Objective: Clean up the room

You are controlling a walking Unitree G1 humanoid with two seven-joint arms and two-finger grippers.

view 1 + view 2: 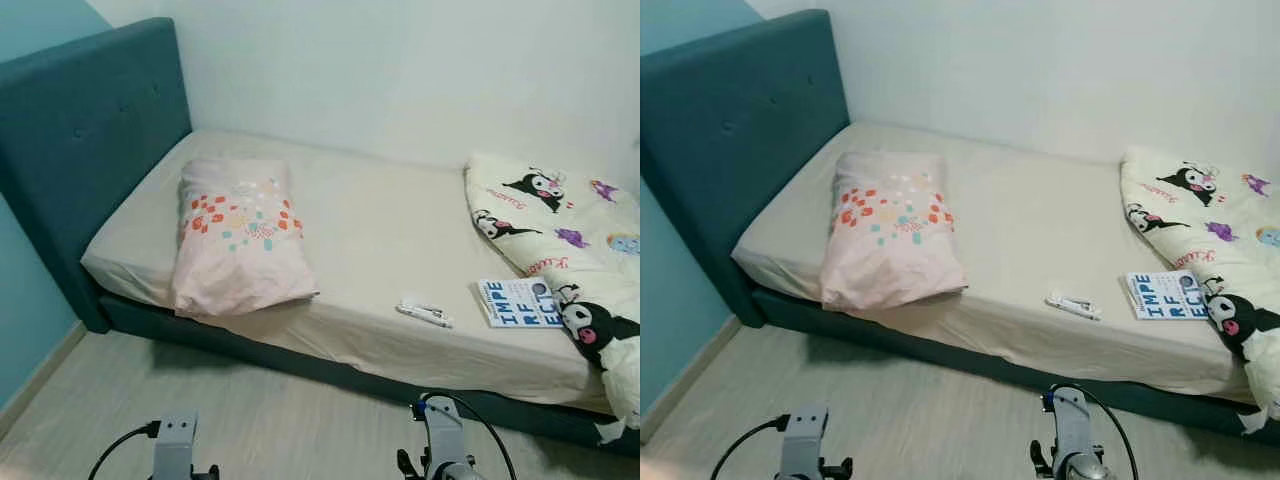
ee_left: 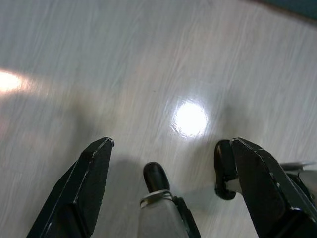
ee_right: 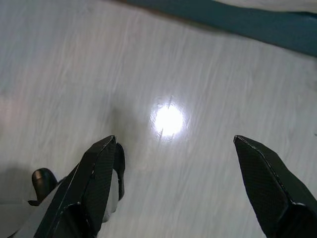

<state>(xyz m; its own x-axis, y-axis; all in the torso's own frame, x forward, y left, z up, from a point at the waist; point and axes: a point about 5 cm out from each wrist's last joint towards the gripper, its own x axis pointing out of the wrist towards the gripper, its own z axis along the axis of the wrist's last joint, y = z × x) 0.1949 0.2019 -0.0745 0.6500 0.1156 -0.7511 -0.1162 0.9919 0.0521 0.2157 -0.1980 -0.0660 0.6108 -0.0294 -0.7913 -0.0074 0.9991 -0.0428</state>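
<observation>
**Both grippers low and empty, bed ahead**

I had both arms hanging low over the floor. The left gripper [image 2: 163, 153] had its two black fingers spread wide, with nothing between them. The right gripper [image 3: 173, 148] was the same, fingers far apart and empty. Under each one I saw only the pale wood floor [image 3: 198, 74] with a bright spot of light on it.

Ahead of the grippers and higher up stood the bed [image 1: 400, 350], with a teal headboard [image 1: 90, 120] off to the left side. All the things to tidy lay on the bed, well apart from both grippers.

Nearest the right gripper was one small white packet [image 1: 424, 313], close to the front edge. I think it is light and a bit slippery, so I would pinch it across its thin middle. Just beyond it to the right lay one book [image 1: 518, 302]. It looked stiff and flat, and I would take it by the front edge. Touching the book was one cartoon blanket [image 1: 560, 220], bunched up. It is soft and floppy, so I would grab a fold. Ahead of the left gripper lay one pink pillow [image 1: 240, 235]. It is soft and squashy, best held by a corner.
</observation>
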